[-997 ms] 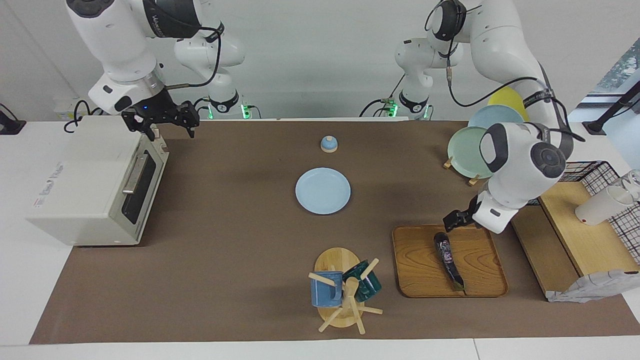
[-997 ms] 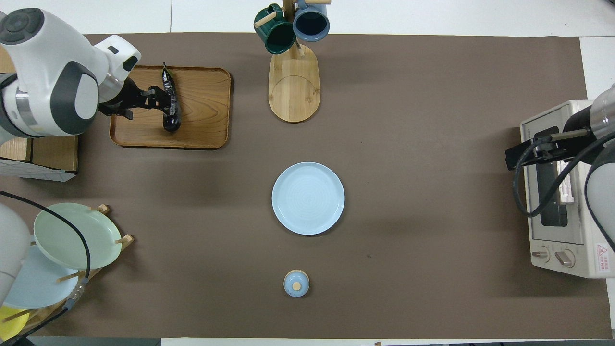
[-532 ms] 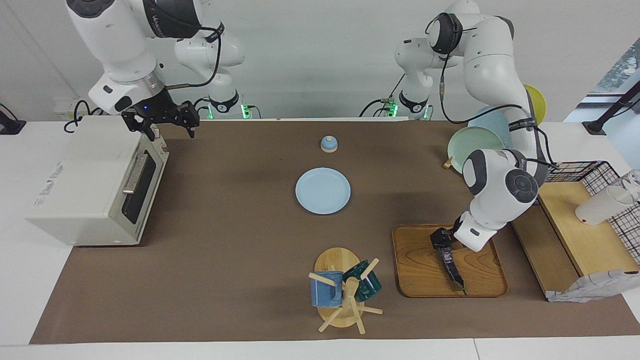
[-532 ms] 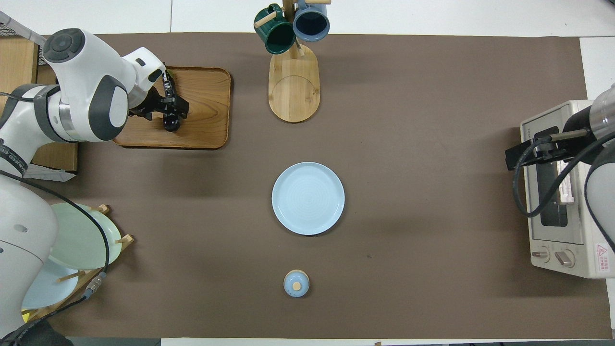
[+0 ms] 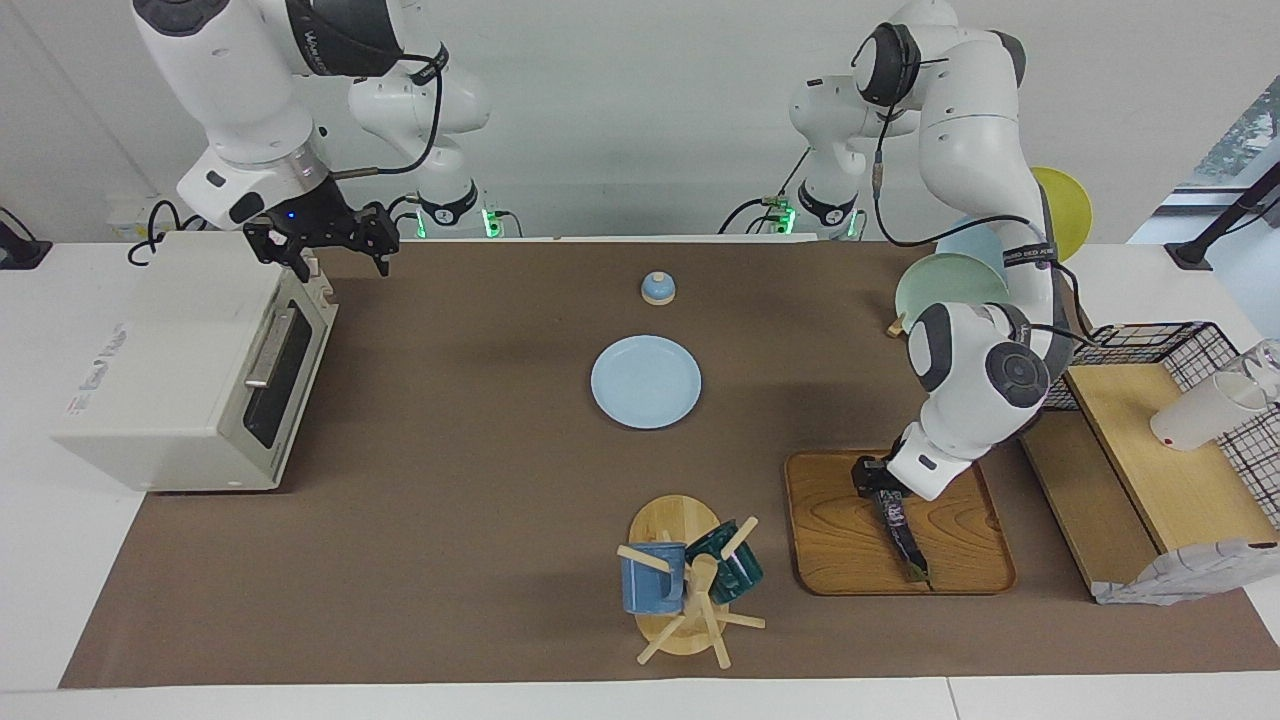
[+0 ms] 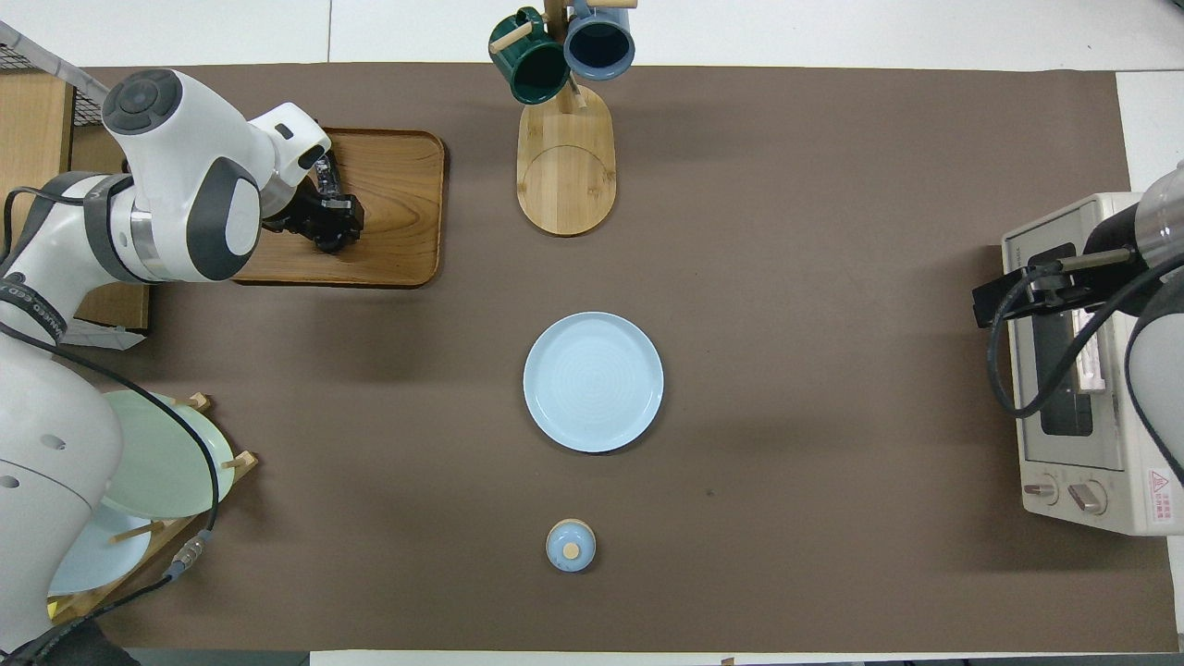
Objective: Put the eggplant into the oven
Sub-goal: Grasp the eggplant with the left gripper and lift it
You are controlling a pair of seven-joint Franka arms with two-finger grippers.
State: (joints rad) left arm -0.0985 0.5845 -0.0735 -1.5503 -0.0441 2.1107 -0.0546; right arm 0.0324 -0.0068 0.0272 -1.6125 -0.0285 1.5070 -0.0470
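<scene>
The dark purple eggplant lies on a wooden tray toward the left arm's end of the table; part of it also shows in the overhead view. My left gripper is down at the eggplant's thick end, the end nearer the robots, and covers that end in the overhead view. The off-white oven stands at the right arm's end with its door shut, also in the overhead view. My right gripper is open and empty, waiting over the oven's upper front corner.
A blue plate lies mid-table, and a small blue lidded pot sits nearer the robots. A mug tree with two mugs stands beside the tray. A plate rack, a black wire basket and a wooden shelf line the left arm's end.
My left arm lowered its gripper onto the eggplant's thick end. The eggplant, the oven and the right arm have not moved.
</scene>
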